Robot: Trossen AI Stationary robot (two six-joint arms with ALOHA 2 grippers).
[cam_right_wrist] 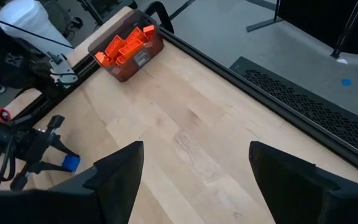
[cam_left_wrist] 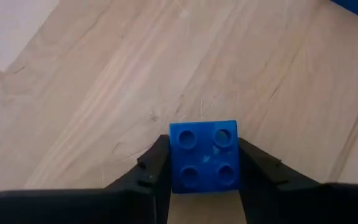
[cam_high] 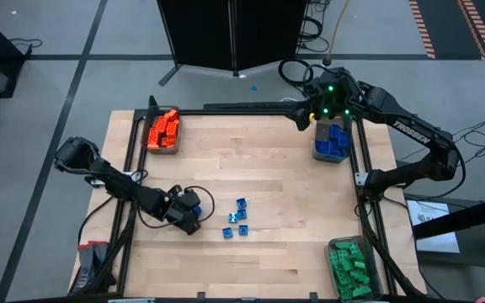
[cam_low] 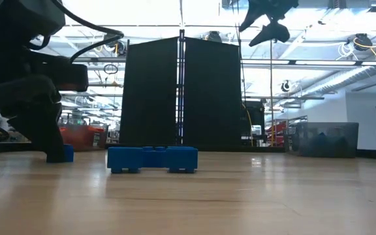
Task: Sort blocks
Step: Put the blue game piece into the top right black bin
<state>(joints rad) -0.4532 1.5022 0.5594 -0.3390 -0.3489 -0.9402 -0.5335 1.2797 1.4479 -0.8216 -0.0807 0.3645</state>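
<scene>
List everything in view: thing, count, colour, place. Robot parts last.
table: one, light wood with a black frame, centre of the high view.
orange bin: one, filled with orange blocks, far left corner.
blue bin: one, holding blue blocks, far right corner.
green bin: one, filled with green blocks, near right corner.
loose blue blocks: five, blue, on the table centre.
held blue block: one, blue, between the left fingers, at the table surface.
black panel: one, black, beyond the table's far edge.
left gripper: low over the table, left of the loose blocks, shut on the block.
right gripper: above the blue bin, open.
</scene>
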